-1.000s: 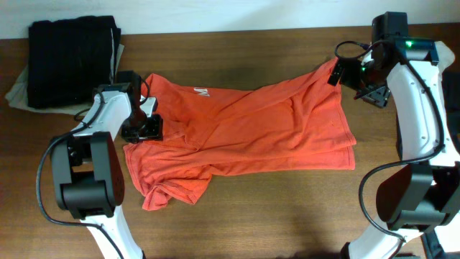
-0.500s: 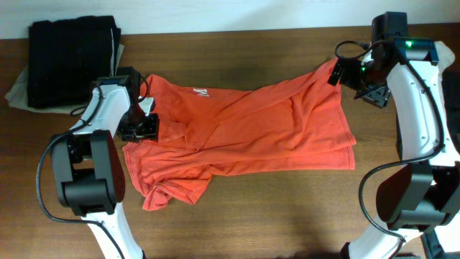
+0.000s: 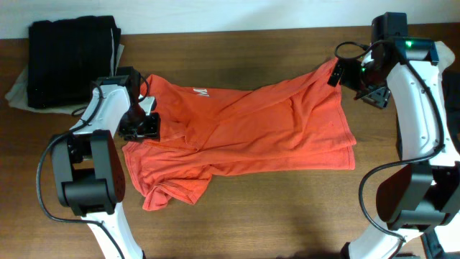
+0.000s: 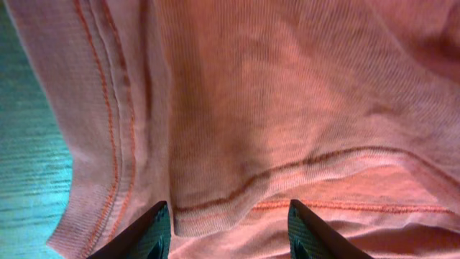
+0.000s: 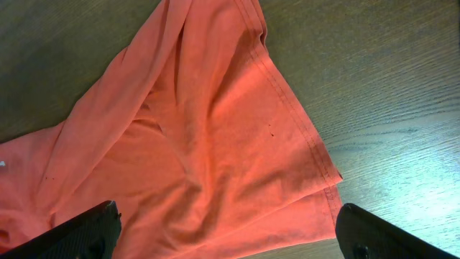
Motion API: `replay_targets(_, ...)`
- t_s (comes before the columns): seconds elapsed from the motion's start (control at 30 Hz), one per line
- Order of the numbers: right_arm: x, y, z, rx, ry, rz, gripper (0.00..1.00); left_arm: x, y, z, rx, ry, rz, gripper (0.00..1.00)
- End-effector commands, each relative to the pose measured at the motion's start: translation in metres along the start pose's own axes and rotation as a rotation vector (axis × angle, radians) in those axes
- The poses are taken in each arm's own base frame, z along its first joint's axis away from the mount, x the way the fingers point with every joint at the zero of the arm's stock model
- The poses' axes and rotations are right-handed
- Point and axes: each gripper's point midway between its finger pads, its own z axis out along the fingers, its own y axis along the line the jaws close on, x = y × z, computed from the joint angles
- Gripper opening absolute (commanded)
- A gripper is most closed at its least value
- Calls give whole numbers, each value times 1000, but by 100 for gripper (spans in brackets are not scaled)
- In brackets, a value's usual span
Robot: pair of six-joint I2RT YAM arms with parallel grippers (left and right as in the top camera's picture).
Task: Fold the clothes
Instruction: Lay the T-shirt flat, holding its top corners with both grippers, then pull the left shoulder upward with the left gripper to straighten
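One shirt: a red-orange tee, spread but rumpled across the middle of the table. One part is bunched at the lower left.
Left gripper: the fingers are apart at the shirt's left edge. A doubled, stitched fold lies between them and is not pinched.
Right gripper: the fingers are wide apart over the shirt's far right corner and grip nothing.
Black stack: dark folded cloth at the far left of the table, apart from the shirt.
Handling: the shirt looks light and limp with no stiffness. It will likely sag from any hold and drag its loose layers along the wood. It is neither fragile nor slippery.
Where to hold: the stitched hems and corners are best, being thicker than the plain knit. The fold by the left fingers and the corner under the right fingers both suit.
Risk: a pinch may catch only the top layer or take in an extra one. Lifting one side alone would probably skew the cloth.
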Motion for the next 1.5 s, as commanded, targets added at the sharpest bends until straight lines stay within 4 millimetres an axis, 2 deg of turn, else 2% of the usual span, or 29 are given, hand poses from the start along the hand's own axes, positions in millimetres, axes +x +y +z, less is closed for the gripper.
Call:
replay_targets(0.0, 4, -3, 8, 28, 22, -15, 99, 1, 8, 5, -12, 7, -9, 47)
replay_targets(0.27, 4, -3, 8, 28, 23, -14, 99, 3, 9, 5, -12, 15, -13, 31)
replay_targets(0.37, 5, -3, 8, 29, 24, -14, 99, 5, 9, 7, -12, 19, -13, 29)
replay_targets(0.57, 5, -3, 8, 29, 25, -14, 99, 5, 9, 7, -12, 17, -14, 1)
replay_targets(0.63, 6, -4, 8, 31, 31, -14, 99, 3, 9, 5, -12, 12, -15, 1)
replay_targets(0.73, 6, -4, 8, 31, 30, -14, 99, -4, 7, -14, -4, 0, -44, 0)
replay_targets(0.83, 5, -3, 8, 30, 27, -14, 99, -19, 2, -55, 14, -48, -41, 1)
replay_targets(0.87, 5, -3, 8, 28, 24, -14, 99, -28, -3, -77, 34, -83, -37, 0)
replay_targets(0.97, 4, -3, 9, 28, 23, -14, 99, -49, -9, -116, 57, -185, -26, 0)
replay_targets(1.1, 7, -4, 12, 31, 31, -13, 99, -71, -15, -137, 93, -293, -31, 1)
replay_targets(1.23, 10, -3, 20, 20, 42, -9, 99, -113, -38, -158, 229, -478, -17, 1)
replay_targets(1.37, 14, -4, 27, 13, 59, -8, 99, -160, -49, -184, 252, -686, -26, 1)
replay_targets(1.47, 15, -4, 28, 14, 61, -8, 99, -197, -57, -213, 248, -885, 24, 0)
